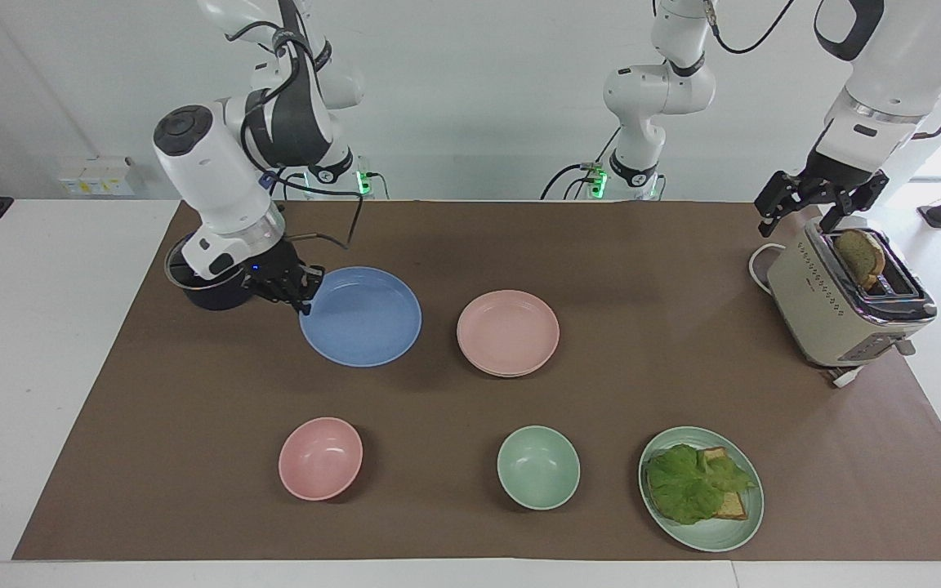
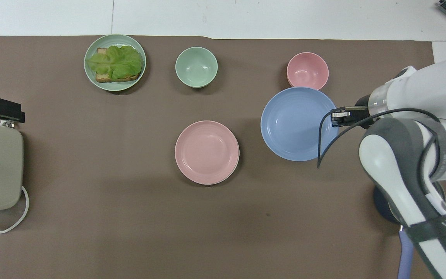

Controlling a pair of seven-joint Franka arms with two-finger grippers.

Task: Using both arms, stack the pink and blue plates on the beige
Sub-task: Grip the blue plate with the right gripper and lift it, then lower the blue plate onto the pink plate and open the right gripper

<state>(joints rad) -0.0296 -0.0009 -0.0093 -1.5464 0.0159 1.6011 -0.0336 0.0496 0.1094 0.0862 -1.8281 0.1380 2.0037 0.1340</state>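
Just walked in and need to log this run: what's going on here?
The right gripper is shut on the rim of the blue plate and holds it raised above the mat, beside the pink plate. The pink plate already lies on another plate, only an edge of which shows. The left gripper waits open over the toaster, which has toast in its slot. So the blue plate is not yet stacked.
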